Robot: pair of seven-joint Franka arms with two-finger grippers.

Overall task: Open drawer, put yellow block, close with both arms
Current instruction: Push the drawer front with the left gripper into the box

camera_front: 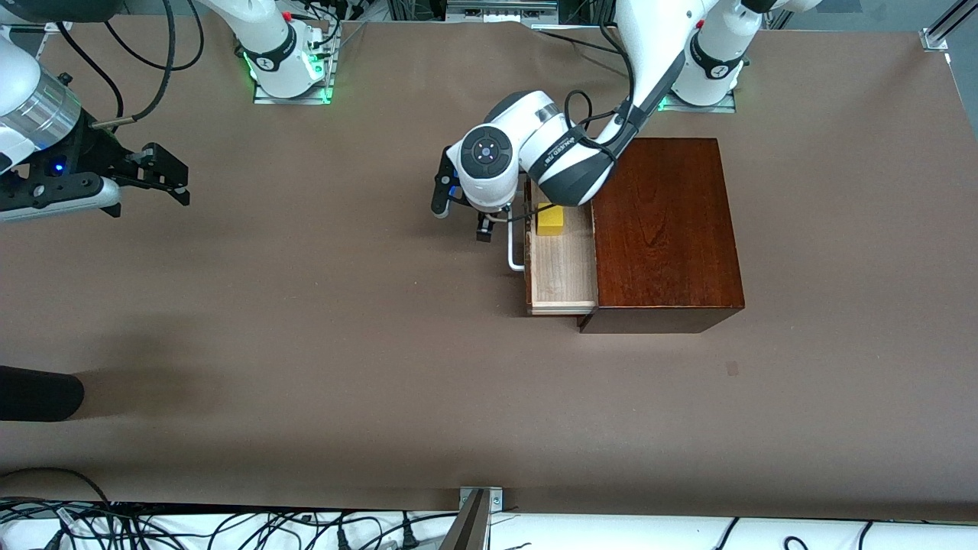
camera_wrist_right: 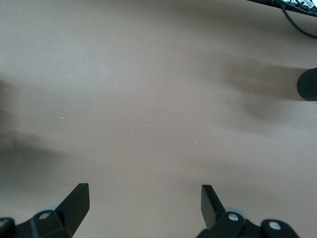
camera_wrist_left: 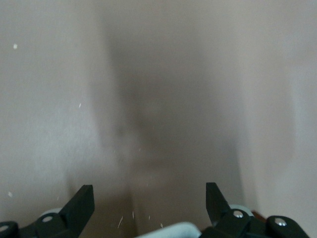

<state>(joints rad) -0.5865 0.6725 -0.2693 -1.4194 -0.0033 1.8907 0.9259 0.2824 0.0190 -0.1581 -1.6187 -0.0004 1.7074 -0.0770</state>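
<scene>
Drawer (camera_front: 561,263): pulled out of the dark wooden box (camera_front: 666,229) toward the right arm's end of the worktop (camera_front: 306,344); pale tray open to view, white bar handle (camera_front: 513,248) on its front.
Yellow block (camera_front: 550,220): lying in the drawer tray, in the part farther from the front camera, partly under the left arm's wrist.
Left gripper (camera_front: 484,228): low, just beside the handle; jaws spread wide in the left wrist view, holding nothing; a pale curved edge between them is probably the handle.
Right gripper (camera_front: 177,183): waiting over bare worktop at the right arm's end; jaws wide, empty.
</scene>
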